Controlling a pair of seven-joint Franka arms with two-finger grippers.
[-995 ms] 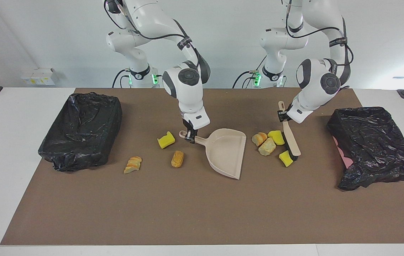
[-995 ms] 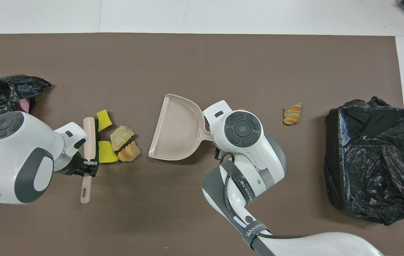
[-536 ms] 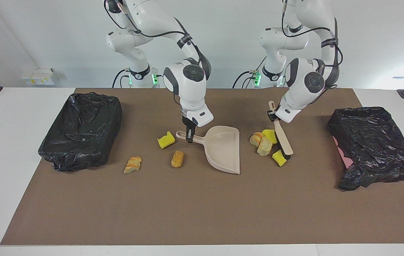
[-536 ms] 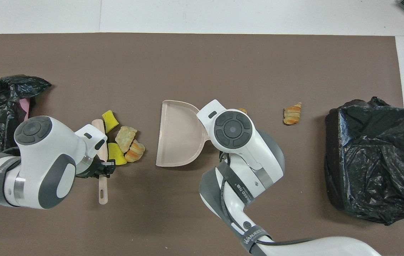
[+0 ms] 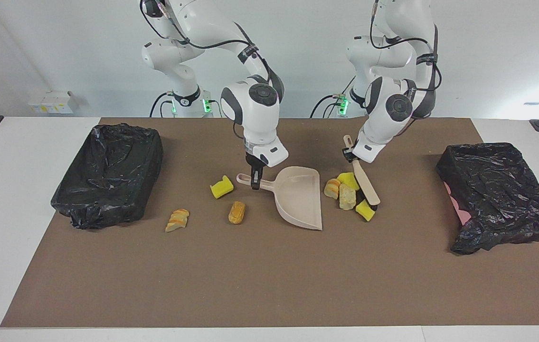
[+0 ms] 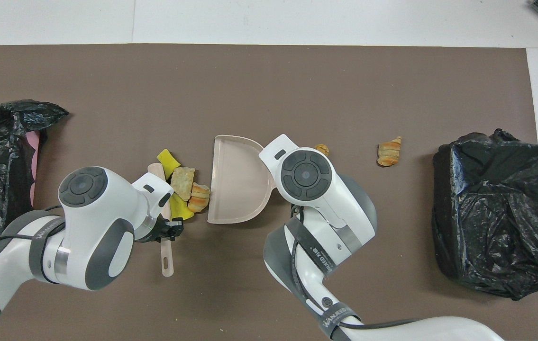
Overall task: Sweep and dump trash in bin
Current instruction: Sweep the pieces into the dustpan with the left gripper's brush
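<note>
Since a second ago, the left gripper (image 5: 349, 153) has dragged the brush (image 5: 363, 183) toward the dustpan (image 5: 299, 197), and the four lumps in front of it have bunched up and slid along until they lie just beside the pan's open edge. The dustpan has turned a little, its mouth now squarer to the pile.

The left gripper's jaws are pressed tight on the brush handle, near its upper end; the bristled end rests on the tabletop (image 5: 269, 275) against the pile. The right gripper (image 5: 255, 180) has its jaws pinched on the dustpan's handle, holding the pan tilted, its handle raised off the brown mat.

Writing shows on a band around the right arm in the overhead view; it seems to begin "WAN", but the rest cannot be read.

Seven pieces of trash (image 5: 346, 195) are in sight. Four sit between brush and pan: two yellow sponge chunks and two bread-like pieces. Three lie toward the right arm's end of the tabletop: a yellow sponge chunk (image 5: 222, 186) near the pan's handle, a striped bread piece (image 5: 237, 212) and another bread piece (image 5: 177, 220) nearer the bin.

Two black-bagged bins stand on the tabletop, one bin (image 5: 110, 173) at the right arm's end, the other bin (image 5: 499, 197) at the left arm's end. One brush, one dustpan.
</note>
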